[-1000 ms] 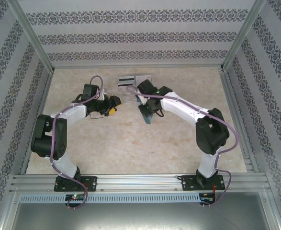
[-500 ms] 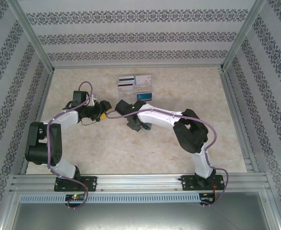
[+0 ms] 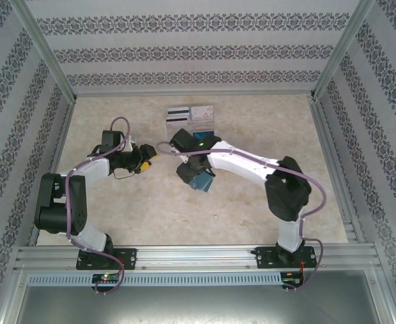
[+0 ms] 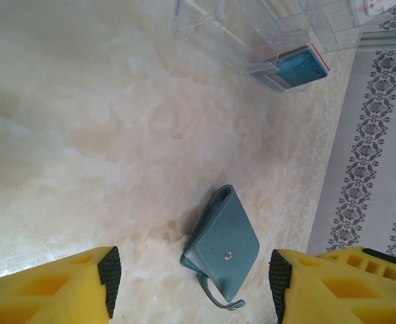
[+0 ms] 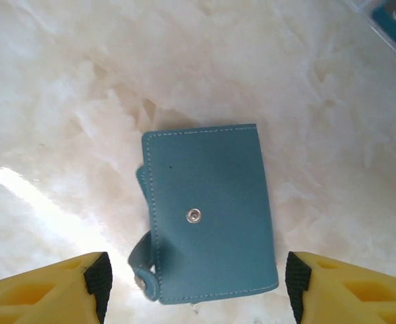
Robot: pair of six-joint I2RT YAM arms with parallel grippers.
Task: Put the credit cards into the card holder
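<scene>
The teal card holder [image 5: 208, 229] lies folded on the marble table, its snap strap hanging loose. My right gripper [image 5: 196, 287] hovers open straight above the holder, both yellow fingers standing clear of its sides. In the top view the card holder [image 3: 202, 181] peeks out under the right gripper [image 3: 192, 174]. My left gripper [image 3: 147, 160] is open a little to the left and looks toward the card holder [image 4: 224, 246], with nothing between its fingers [image 4: 108, 280]. The credit cards sit in the clear tray: a blue one [image 4: 299, 67] and a white striped one [image 3: 178, 113].
The clear compartmented tray [image 3: 189, 120] stands just behind the two grippers. Patterned walls and metal rails [image 3: 332, 155] close in the table. Bare marble spreads toward the near edge [image 3: 184, 223].
My right gripper opened and let go of the card holder, which now lies on the table nearer the front. The left arm drew back to the left.
</scene>
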